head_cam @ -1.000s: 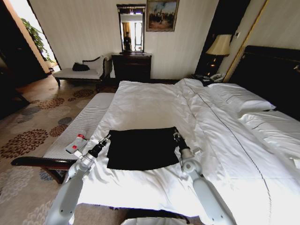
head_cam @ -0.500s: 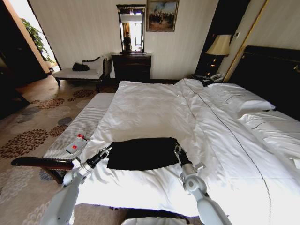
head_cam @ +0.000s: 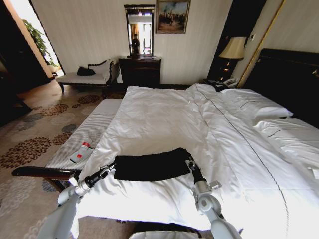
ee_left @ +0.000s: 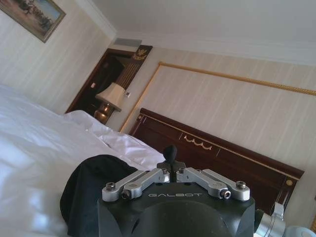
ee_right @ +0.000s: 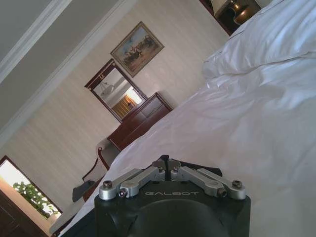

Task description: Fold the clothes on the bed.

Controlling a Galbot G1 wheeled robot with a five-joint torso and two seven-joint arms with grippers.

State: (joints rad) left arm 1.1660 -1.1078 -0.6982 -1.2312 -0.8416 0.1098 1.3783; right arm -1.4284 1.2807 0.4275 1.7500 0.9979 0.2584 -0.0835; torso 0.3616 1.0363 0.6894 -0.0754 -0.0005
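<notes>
**Both my grippers pinching the far edge of the black T-shirt**

From my head camera, my left gripper (head_cam: 110,167) is at the left end of the black T-shirt (head_cam: 149,166), and my right gripper (head_cam: 188,160) is at its right end. Each set of jaws is closed down on a fold of the dark cloth, with the shirt's edge raised between them and sagging a little in the middle. The shirt lies on the white duvet (head_cam: 164,119) of the bed (head_cam: 294,74), directly between my two grippers. Out past my left gripper stands an upholstered bench (head_cam: 84,134) with a small white bottle (head_cam: 80,153) lying on it. Far beyond both grippers, against the wall, is a dark dresser (head_cam: 140,70) with a mirror (head_cam: 139,31).

At my left wrist, my jaws are drawn together on a bunched lump of the black T-shirt (ee_left: 94,185), which bulges out just beside them. The dark headboard (ee_left: 217,158) rises beyond.

At my right wrist, my jaws are drawn narrow around a thin dark strip of the shirt (ee_right: 190,165), with white duvet (ee_right: 237,128) spreading ahead of them.
</notes>
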